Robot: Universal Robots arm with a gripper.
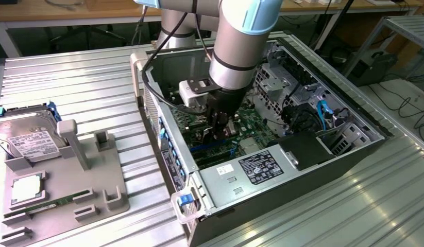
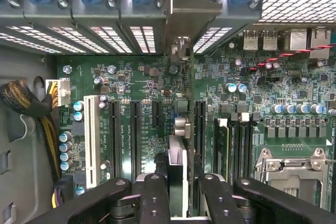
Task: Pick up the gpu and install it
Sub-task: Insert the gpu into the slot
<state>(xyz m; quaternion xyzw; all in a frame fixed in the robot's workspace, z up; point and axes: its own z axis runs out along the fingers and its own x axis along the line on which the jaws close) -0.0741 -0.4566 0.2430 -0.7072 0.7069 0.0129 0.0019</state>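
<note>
Inside the computer case (image 1: pixel 219 177), the jaws are holding the gpu (image 2: pixel 177 174) edge-on above the motherboard (image 2: pixel 157 85), risking a jammed connector if the card is sitting beside its slot (image 2: pixel 199 135).

The open computer case (image 1: pixel 267 128) leaves room from above only; its walls ring the motherboard (image 2: pixel 142 93); the arm (image 1: pixel 236 51) fills the middle of the opening; a black shroud (image 1: pixel 308 149) and drive cage (image 1: pixel 342 128) crowd the exterior view's right; the surface (image 1: pixel 81 87) is bare at far left; a grey holder (image 1: pixel 67 175) occupies near left.
</note>
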